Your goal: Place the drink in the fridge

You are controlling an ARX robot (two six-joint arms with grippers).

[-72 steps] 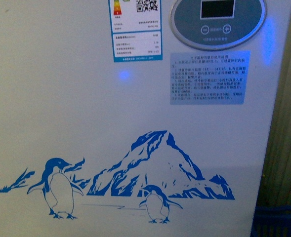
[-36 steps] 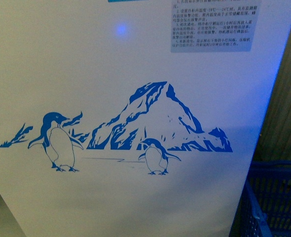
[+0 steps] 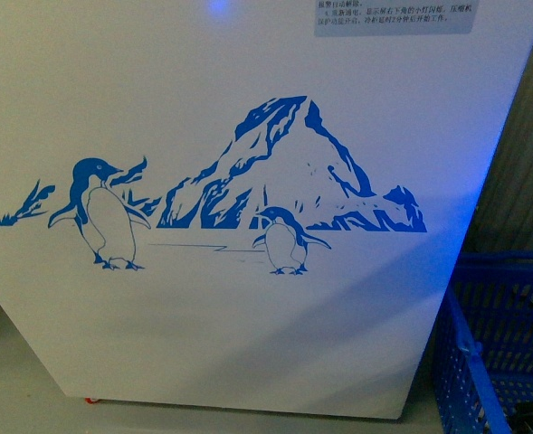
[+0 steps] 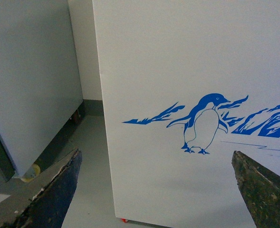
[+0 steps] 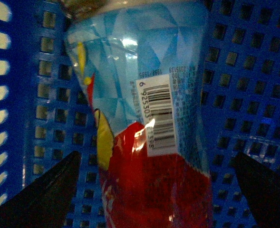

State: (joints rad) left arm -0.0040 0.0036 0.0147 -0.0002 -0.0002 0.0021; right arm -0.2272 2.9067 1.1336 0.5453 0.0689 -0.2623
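Fridge [image 3: 248,325]: its white front panel fills most of the front view; the right edge slants down to a lower corner; the bottom edge sits just above the grey floor [image 3: 13,380]
Graphic [image 3: 284,172]: a blue mountain with two penguins runs across the panel; a printed label [image 3: 393,16] is cut off by the frame's upper edge
Caster [image 3: 91,399]: red, tucked under the bottom edge near the fridge's left corner
Room on the left: the left wrist view shows the fridge's vertical corner edge with a grey cabinet [image 4: 30,85] beside it; the two stand apart; a strip of bare floor runs between them to the back wall [image 4: 85,52]
Room on the right: a blue basket [image 3: 483,344] stands just beside the fridge's lower right corner; little floor shows between them
Drink [image 5: 144,118]: a clear bottle with a blue-and-red wrapper and a white barcode [image 5: 161,114]; it is in the blue basket, outside the fridge, with basket mesh behind and around it
Left gripper [image 4: 155,156]: fingers spread wide with nothing between them; it faces the fridge front at penguin height
Right gripper [image 5: 156,159]: fingers spread wide on either side of the drink; mesh shows between each finger and the bottle, so it is not clamped
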